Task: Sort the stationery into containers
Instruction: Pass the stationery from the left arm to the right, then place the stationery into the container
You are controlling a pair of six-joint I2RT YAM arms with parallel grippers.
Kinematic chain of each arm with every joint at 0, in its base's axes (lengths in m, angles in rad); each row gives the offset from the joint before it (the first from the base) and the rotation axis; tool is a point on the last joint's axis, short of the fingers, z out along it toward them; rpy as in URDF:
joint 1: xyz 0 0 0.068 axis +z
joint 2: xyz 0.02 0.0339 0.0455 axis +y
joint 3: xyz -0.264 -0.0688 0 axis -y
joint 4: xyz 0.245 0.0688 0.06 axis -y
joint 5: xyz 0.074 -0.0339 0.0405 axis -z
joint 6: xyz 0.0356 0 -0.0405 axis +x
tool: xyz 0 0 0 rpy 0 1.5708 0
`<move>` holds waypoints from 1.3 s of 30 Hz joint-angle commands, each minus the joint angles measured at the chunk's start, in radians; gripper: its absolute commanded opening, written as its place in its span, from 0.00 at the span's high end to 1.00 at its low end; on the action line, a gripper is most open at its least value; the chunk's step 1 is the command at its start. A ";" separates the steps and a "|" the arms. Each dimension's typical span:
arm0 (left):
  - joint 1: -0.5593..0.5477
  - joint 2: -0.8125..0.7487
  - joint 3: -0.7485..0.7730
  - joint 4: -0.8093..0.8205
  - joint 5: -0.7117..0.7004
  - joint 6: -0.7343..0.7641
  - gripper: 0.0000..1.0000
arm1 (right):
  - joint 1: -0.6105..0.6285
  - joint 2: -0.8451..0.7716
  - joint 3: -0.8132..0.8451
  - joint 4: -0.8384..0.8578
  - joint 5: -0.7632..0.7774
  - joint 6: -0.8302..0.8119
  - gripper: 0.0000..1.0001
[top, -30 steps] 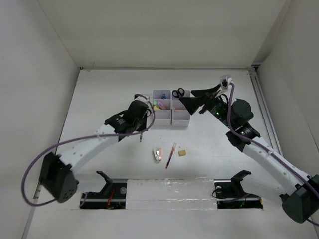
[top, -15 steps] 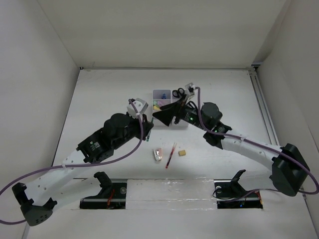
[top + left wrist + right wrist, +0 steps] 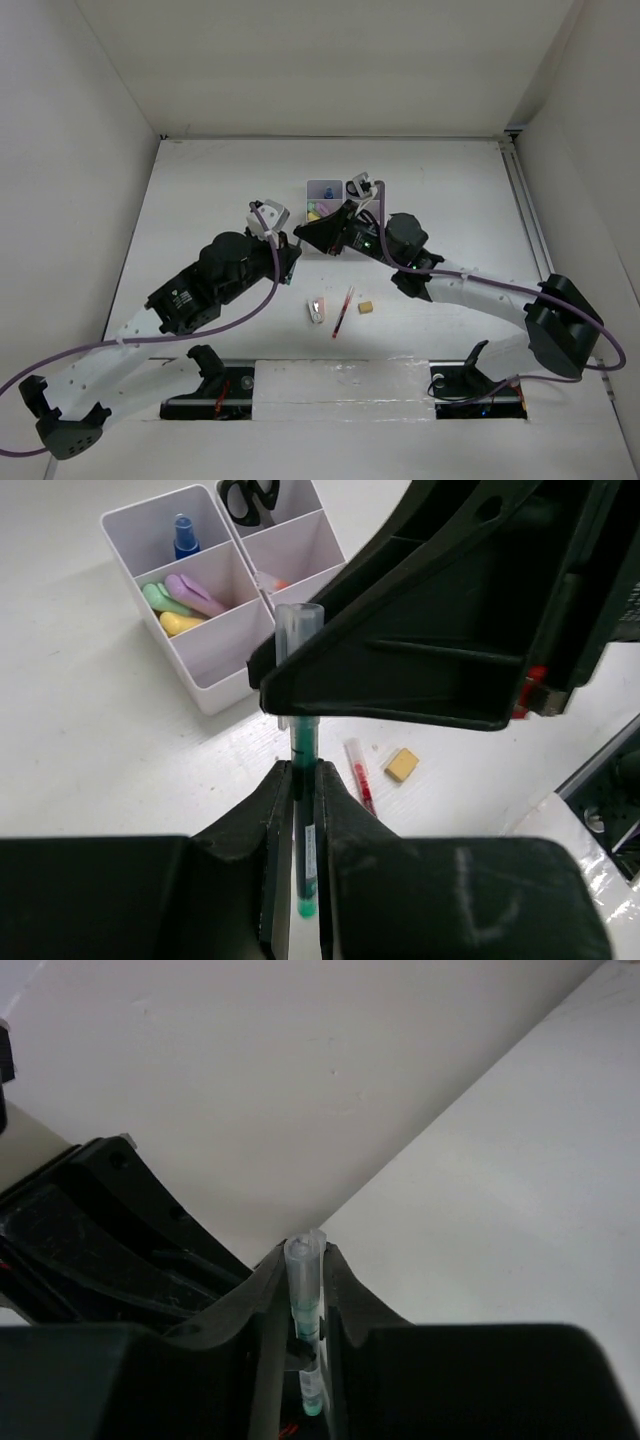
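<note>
A green pen with a clear cap is held between both grippers, above the table just left of the white organiser. My left gripper is shut on its green barrel. My right gripper meets it from the other side, jaws shut on the capped end, and fills the left wrist view as a black wedge. The organiser holds scissors, a blue-capped tube and pink, green and yellow items. A red pen, tan eraser and pink stapler lie on the table.
Both arms cross the table's middle and meet beside the organiser, and the right arm hides its near compartments from above. White walls close the table in at the back and on both sides. Two black stands sit at the near edge.
My right arm swung left over the organiser to the left gripper and closed its open jaws on the pen's capped end. My left arm drew back and turned, keeping its grip.
</note>
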 commanded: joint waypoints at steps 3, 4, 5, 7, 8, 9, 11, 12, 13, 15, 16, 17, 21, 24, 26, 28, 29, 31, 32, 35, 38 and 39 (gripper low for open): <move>0.002 -0.033 -0.004 0.051 -0.027 0.003 0.92 | 0.018 0.016 0.032 0.082 -0.023 0.009 1.00; 0.002 -0.033 -0.004 0.042 -0.027 0.003 0.78 | 0.018 0.016 0.044 0.069 -0.023 -0.001 1.00; 0.002 -0.033 -0.004 0.042 -0.027 0.003 0.60 | 0.018 0.016 0.044 0.069 -0.023 -0.001 1.00; 0.002 -0.033 -0.014 0.042 -0.014 0.003 0.31 | 0.018 0.016 0.035 0.104 -0.011 -0.015 1.00; 0.002 -0.042 -0.014 0.032 -0.014 0.003 0.01 | 0.018 0.007 0.024 0.116 0.000 -0.033 1.00; 0.002 -0.042 -0.014 0.032 -0.014 0.003 0.00 | 0.018 0.007 0.024 0.116 0.035 -0.055 1.00; 0.002 -0.042 -0.023 0.023 -0.014 0.003 0.00 | 0.018 -0.004 0.053 0.075 0.084 -0.131 1.00; 0.002 -0.054 -0.023 0.023 -0.014 -0.006 0.00 | 0.018 -0.004 0.067 0.019 0.110 -0.167 1.00; 0.002 -0.065 -0.023 0.023 -0.014 -0.006 0.00 | 0.018 -0.004 0.081 -0.006 0.163 -0.203 1.00; 0.002 -0.089 -0.033 0.023 -0.023 -0.006 0.00 | -0.014 -0.015 0.104 -0.042 0.229 -0.312 1.00; 0.002 -0.089 -0.033 0.023 -0.033 -0.006 0.00 | -0.014 -0.025 0.104 -0.042 0.246 -0.351 1.00; 0.002 -0.103 -0.043 0.023 -0.043 -0.015 0.00 | -0.039 -0.025 0.104 -0.042 0.262 -0.392 1.00; 0.002 -0.125 -0.043 0.023 -0.076 -0.024 0.00 | -0.096 -0.038 0.037 0.004 0.306 -0.604 1.00; 0.002 -0.125 -0.052 0.023 -0.063 -0.024 0.00 | -0.155 -0.038 0.027 0.027 0.317 -0.717 1.00; 0.002 -0.125 -0.052 0.023 -0.063 -0.024 0.00 | -0.188 -0.025 0.036 0.027 0.317 -0.744 1.00; 0.002 -0.115 -0.052 0.023 -0.063 -0.024 0.00 | -0.223 -0.001 0.047 0.027 0.317 -0.774 1.00; 0.002 -0.115 -0.052 0.023 -0.051 -0.024 0.00 | -0.234 -0.001 0.047 0.027 0.317 -0.802 1.00; 0.002 -0.115 -0.052 0.023 -0.036 -0.014 0.00 | -0.267 0.014 0.047 0.027 0.314 -0.822 1.00; 0.002 -0.115 -0.052 0.023 -0.036 -0.014 0.00 | -0.278 0.030 0.047 0.027 0.314 -0.831 1.00; 0.002 -0.126 -0.061 0.032 -0.013 -0.004 0.00 | -0.303 0.057 0.047 0.027 0.314 -0.831 1.00; 0.002 -0.137 -0.061 0.032 -0.004 -0.004 0.00 | -0.314 0.088 0.023 0.072 0.323 -0.831 1.00; 0.002 -0.137 -0.061 0.032 -0.004 -0.004 0.00 | -0.314 0.108 0.023 0.085 0.334 -0.822 1.00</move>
